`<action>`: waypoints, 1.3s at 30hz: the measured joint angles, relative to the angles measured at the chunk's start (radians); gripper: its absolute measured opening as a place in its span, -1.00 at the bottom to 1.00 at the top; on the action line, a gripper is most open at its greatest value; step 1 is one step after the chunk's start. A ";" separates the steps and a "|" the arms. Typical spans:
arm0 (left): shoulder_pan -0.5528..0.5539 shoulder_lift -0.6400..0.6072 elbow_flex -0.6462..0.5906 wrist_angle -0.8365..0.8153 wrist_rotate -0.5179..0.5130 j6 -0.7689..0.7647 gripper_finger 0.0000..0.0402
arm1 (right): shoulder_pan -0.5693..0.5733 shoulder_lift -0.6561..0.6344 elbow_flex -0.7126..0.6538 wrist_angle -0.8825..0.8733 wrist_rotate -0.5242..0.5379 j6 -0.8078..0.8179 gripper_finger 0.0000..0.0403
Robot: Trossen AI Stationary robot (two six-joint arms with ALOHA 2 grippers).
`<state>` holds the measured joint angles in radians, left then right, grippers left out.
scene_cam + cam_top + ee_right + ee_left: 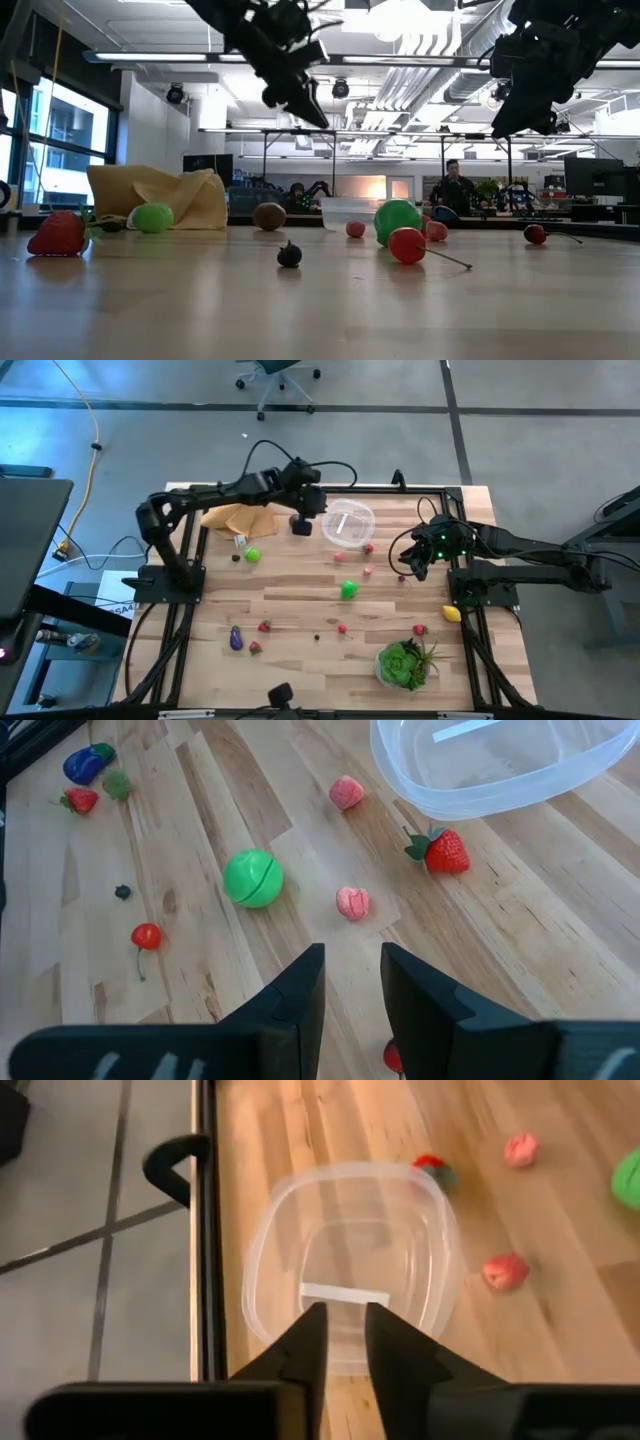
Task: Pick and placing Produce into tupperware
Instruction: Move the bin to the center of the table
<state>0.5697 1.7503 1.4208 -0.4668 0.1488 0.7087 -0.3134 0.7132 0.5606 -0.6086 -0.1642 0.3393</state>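
Observation:
The tupperware (348,523), clear and holding no produce, stands near the table's far edge. My left gripper (302,525) hovers just left of it, fingers a narrow gap apart; its wrist view shows the tupperware (350,1260) beyond my left gripper (345,1330). My right gripper (412,560) hangs right of the container, fingers slightly apart and holding nothing, over my right gripper's (352,980) patch of wood. Produce lies scattered on the table: a lime (252,878), pink pieces (352,902), a strawberry (445,850) beside the tupperware (500,770), a lemon (452,613), an eggplant (236,639).
A tan cloth (235,518) lies in a heap at the far left, behind another lime (252,555). A leafy green plant (405,663) stands near the table's near right corner. The black frame rail (205,1230) runs along the far edge beside the tupperware. People sit in the room behind.

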 joint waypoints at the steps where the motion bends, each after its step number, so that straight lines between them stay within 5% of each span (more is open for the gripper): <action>1: 0.000 0.011 0.000 0.003 0.000 0.015 -0.78 | 0.000 0.000 0.000 0.000 0.000 0.000 -0.54; 12: -0.028 0.164 0.000 0.076 0.041 0.092 -0.96 | 0.000 0.000 0.000 0.028 0.003 -0.006 -0.54; 26: -0.066 0.319 0.092 0.091 -0.066 0.099 -0.95 | 0.000 0.000 0.000 0.024 0.000 -0.004 -0.54; 39: -0.082 0.326 0.093 -0.183 -0.123 0.129 -0.95 | 0.000 0.000 0.000 -0.001 0.000 0.000 -0.54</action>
<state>0.4881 2.0762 1.5139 -0.6494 0.0253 0.8375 -0.3132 0.7136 0.5606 -0.6098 -0.1642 0.3393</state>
